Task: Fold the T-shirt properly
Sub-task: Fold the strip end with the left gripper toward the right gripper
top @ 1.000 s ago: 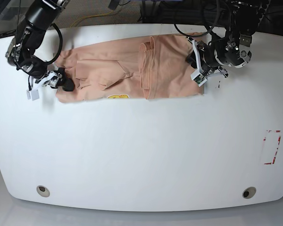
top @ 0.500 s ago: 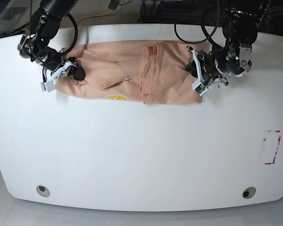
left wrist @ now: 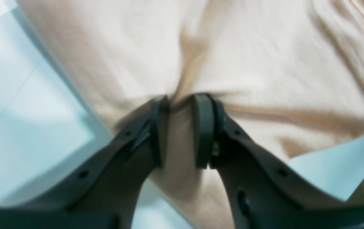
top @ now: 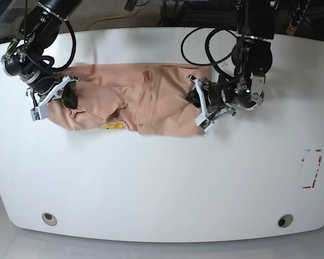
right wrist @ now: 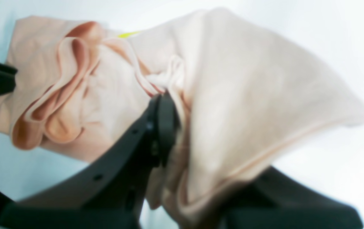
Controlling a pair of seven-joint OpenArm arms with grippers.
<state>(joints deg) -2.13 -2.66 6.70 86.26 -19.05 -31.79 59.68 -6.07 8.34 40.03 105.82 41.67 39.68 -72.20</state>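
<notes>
Both arms reach low over the T-shirt (top: 129,105) — left tool (left wrist: 178,127) and right tool (right wrist: 182,133) each pinching cloth.

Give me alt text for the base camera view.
A peach T-shirt lies bunched along the far side of a white table, gripped at each end by the left gripper and the right gripper. Its yellow patch peeks out.

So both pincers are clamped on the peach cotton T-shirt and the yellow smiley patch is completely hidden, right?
Not quite. Both pincers, left and right, do clamp the peach cotton T-shirt, but the yellow smiley patch is partly visible at the shirt's near edge in the base view.
</notes>
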